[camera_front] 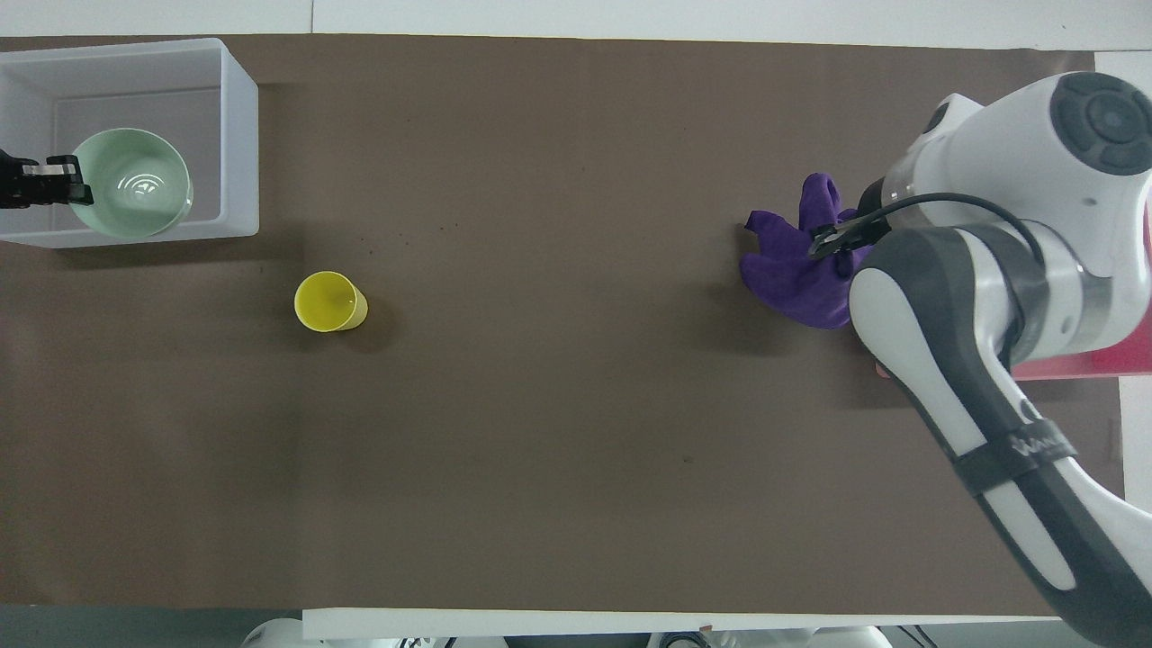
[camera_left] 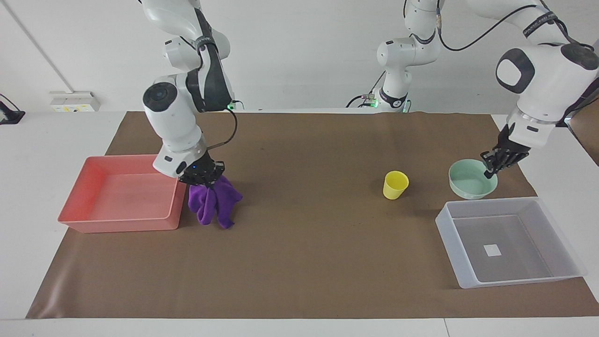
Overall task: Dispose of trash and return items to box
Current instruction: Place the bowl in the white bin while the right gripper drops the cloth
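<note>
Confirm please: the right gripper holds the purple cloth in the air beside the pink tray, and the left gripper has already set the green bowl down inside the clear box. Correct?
Not quite. The left gripper holds the green bowl in the air; the clear box is empty in the facing view. The right gripper does hold the purple cloth up beside the pink tray.

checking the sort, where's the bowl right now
The bowl is up in the air, held by its rim in the left hand. In the overhead view it hangs over the clear box, at the left arm's end of the table.

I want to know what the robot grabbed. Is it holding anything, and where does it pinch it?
The right gripper holds the purple cloth by its bunched top. The left gripper pinches the green bowl by its rim.
</note>
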You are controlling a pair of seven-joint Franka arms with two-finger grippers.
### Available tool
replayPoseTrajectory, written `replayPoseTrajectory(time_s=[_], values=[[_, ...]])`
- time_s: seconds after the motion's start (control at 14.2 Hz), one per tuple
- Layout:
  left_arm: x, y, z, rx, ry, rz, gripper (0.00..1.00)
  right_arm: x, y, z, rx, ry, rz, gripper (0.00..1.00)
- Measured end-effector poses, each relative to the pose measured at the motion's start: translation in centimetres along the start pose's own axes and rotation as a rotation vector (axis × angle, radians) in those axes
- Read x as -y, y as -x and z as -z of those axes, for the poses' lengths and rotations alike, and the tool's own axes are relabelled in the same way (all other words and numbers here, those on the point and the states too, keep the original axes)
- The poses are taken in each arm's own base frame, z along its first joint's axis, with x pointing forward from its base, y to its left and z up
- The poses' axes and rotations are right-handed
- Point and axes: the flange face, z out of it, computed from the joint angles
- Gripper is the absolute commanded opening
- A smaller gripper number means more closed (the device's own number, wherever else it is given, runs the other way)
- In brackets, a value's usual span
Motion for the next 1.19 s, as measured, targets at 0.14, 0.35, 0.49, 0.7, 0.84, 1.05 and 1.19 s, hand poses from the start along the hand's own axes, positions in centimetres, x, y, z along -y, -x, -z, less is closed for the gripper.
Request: replayPoseTrajectory(time_s=[0.14,0.35,0.49,0.7,0.84,1.05,1.19], values=[[1.5,-2.9,-5.2,-0.022,-0.007,0.027,0.0,-3.2,1.6,4.3,-0.015,0.019,-0.045,0.0],[2.1,-5.2,-11.5,-0.041,0.011,0.067,0.07,-8.3,4.4,8.1,-0.002,0.087,-0.06,0.0],[2.4,-5.3,-13.3,-0.032,0.009,0.079,0.79,-12.5,6.0,8.7,0.011,0.097,-0.058,0.0],[2.6,-5.9,-11.6,-0.053,0.009,0.093,0.97,-17.8,8.9,6.7,0.049,0.086,-0.111,0.01],[2.1,-6.3,-7.5,-0.07,0.017,0.097,0.99,-19.0,10.0,4.2,0.06,0.08,-0.13,0.04],[-1.0,-4.3,-0.2,-0.007,0.035,0.059,1.0,-18.6,10.0,0.3,0.059,0.082,-0.116,0.19],[-4.5,-1.2,2.5,0.109,0.039,0.034,1.0,-18.4,9.8,-2.0,0.069,0.08,-0.108,0.37]])
